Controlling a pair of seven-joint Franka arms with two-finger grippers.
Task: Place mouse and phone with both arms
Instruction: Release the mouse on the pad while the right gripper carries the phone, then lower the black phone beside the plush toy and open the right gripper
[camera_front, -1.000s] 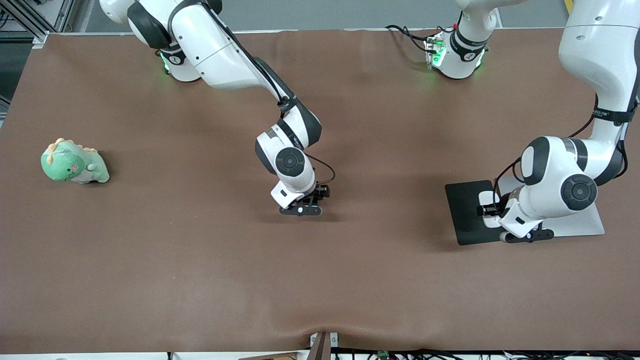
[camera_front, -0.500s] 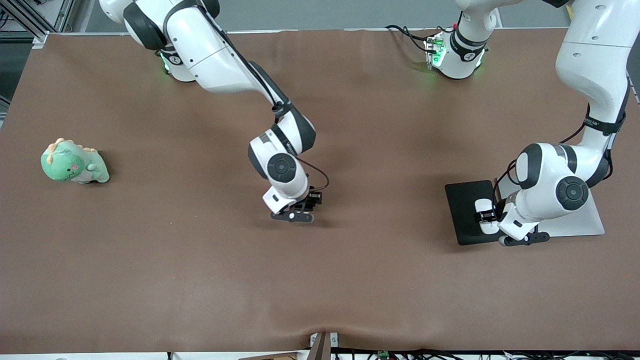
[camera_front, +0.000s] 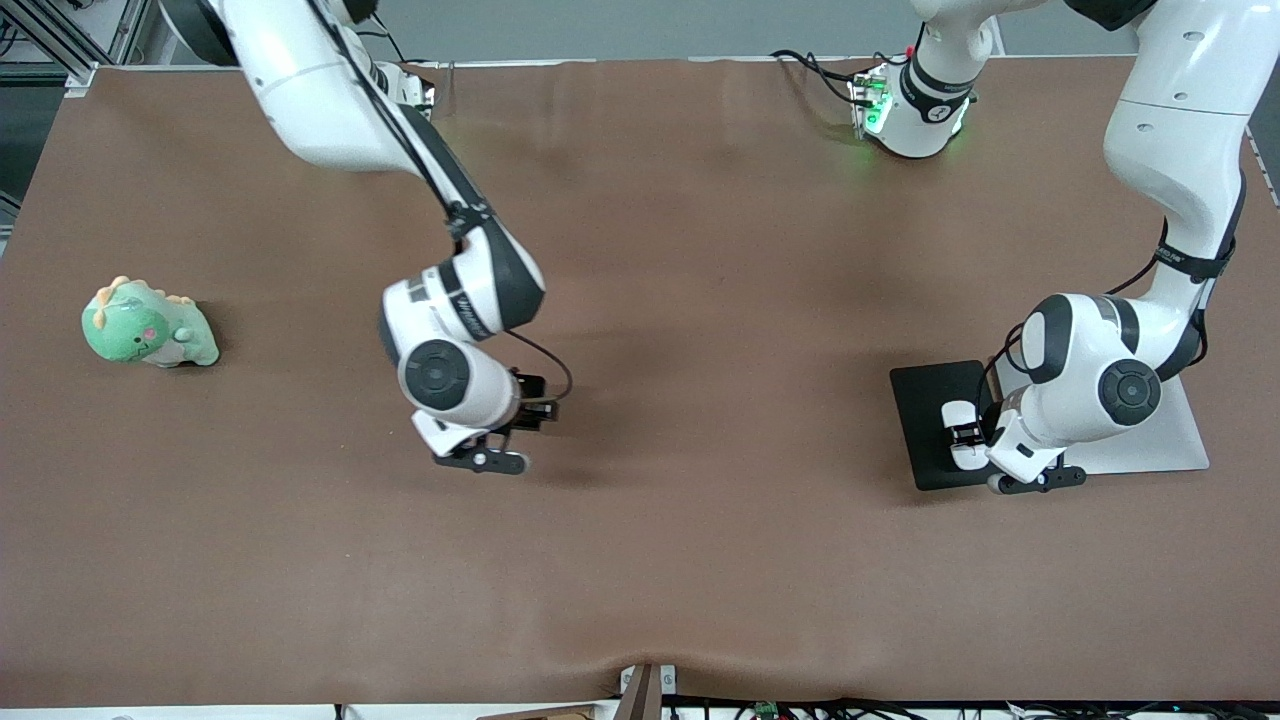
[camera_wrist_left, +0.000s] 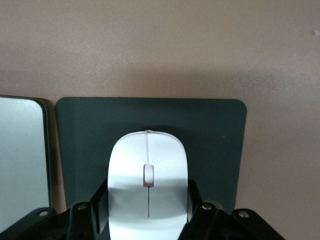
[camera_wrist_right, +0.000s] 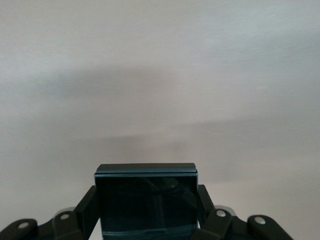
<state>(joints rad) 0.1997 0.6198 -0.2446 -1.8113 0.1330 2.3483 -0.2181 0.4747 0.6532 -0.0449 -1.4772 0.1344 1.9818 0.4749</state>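
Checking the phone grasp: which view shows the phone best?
Right wrist view: the phone fills the space between the right hand's fingers, its glossy dark face clear. In the front view the right arm hides it over the brown table. The left wrist view misses it.

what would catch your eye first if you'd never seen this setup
Two big white arms reach over a brown table. The left gripper is shut on the white mouse over a black pad beside a grey slab; the right gripper is shut on the black phone above mid-table. A green dinosaur toy sits alone toward the right arm's end.
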